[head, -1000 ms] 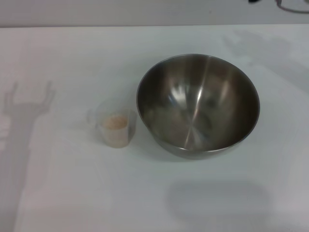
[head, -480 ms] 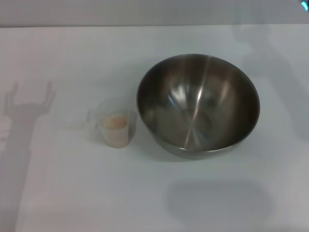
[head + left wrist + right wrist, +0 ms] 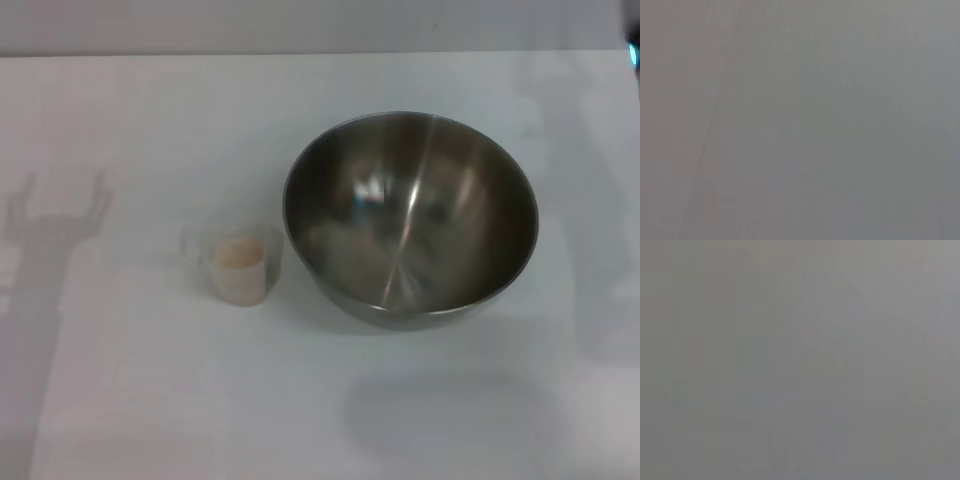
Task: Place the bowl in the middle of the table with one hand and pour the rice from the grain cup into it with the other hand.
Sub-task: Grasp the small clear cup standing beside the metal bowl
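The steel bowl (image 3: pixel 410 215) stands upright on the white table (image 3: pixel 150 390), a little right of centre in the head view, and its shiny inside holds nothing. The clear grain cup (image 3: pixel 240 262) stands just left of the bowl, apart from it, with a small heap of pale rice (image 3: pixel 240 252) inside and its handle pointing left. Neither gripper shows in any view. A gripper-shaped shadow lies on the table at the far left. Both wrist views show only plain grey surface.
A tiny bluish glow (image 3: pixel 634 53) sits at the right edge of the head view. The table's far edge (image 3: pixel 300 53) meets a grey wall at the back. A faint shadow falls on the table in front of the bowl.
The dark arm part at the top right of the head view has moved out of view to the right, leaving only a glow at the edge. Bowl and cup have not moved.
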Controlling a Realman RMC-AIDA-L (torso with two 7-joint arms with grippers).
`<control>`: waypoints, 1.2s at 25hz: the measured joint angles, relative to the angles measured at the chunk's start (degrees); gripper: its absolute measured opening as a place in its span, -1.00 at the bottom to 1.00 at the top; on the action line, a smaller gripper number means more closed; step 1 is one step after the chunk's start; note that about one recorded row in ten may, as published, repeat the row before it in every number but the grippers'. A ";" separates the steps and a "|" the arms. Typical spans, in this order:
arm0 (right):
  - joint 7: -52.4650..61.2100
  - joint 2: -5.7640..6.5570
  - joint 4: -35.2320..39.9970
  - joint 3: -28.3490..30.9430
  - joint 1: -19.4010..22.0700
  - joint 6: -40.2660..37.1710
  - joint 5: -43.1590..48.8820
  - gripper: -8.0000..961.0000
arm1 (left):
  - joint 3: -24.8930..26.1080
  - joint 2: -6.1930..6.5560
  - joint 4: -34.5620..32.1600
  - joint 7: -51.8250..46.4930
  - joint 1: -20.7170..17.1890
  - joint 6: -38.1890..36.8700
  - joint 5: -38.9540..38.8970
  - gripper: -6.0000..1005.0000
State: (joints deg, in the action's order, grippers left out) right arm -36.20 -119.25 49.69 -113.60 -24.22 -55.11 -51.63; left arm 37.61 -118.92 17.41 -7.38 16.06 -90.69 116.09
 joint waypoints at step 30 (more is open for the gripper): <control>52.50 2.04 -41.25 13.05 -0.82 -27.47 20.19 0.63 | -25.68 0.00 0.05 9.89 -7.89 5.02 0.02 0.66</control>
State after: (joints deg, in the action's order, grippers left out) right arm 16.29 -117.21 8.44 -100.55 -25.04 -82.58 -31.44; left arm 11.93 -118.92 17.46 2.51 8.17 -85.67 116.12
